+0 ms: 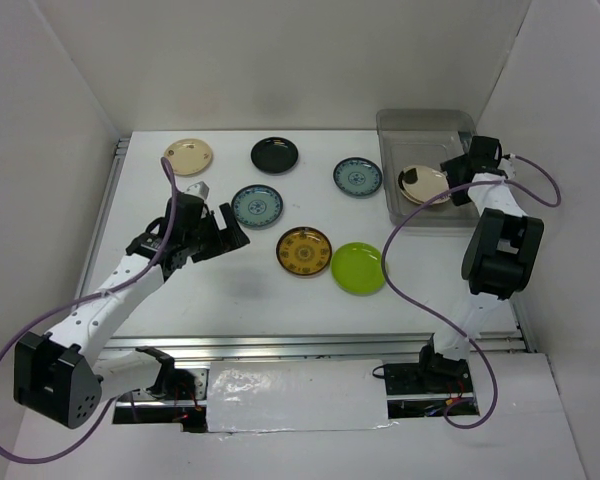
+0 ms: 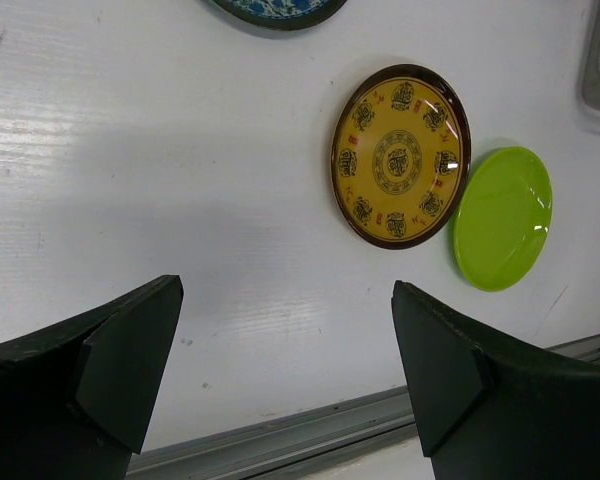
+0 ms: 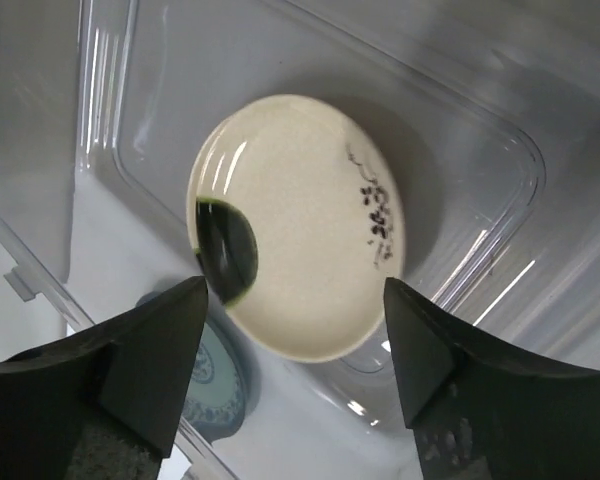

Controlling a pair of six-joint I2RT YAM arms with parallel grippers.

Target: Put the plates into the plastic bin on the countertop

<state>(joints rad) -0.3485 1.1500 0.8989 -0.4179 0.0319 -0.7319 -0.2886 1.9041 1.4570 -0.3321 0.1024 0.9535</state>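
White walls enclose a flat white countertop [image 1: 210, 300], seen from above. At its far right corner sits the clear plastic bin [image 1: 425, 125], and a cream marked plate [image 1: 423, 185] lies flat inside it. The right gripper [image 1: 458, 170] slants in toward that plate from the right. Its arm is folded high and reaches in across the bin's near wall. In the wrist view its fingers [image 3: 150, 350] stand spread to either side of the plate and pinch nothing.

Six more plates lie on the countertop, all to the left of the bin. Closest to the right arm is a blue-patterned plate [image 1: 357, 177], just beside the bin's left wall. The lime green plate [image 1: 358, 268] lies nearer the arm bases.

The left arm stretches forward over mid-table. The left gripper [image 1: 225, 228] is wide apart and empty, just beside the second blue-patterned plate [image 1: 256, 206], which lies to its right.
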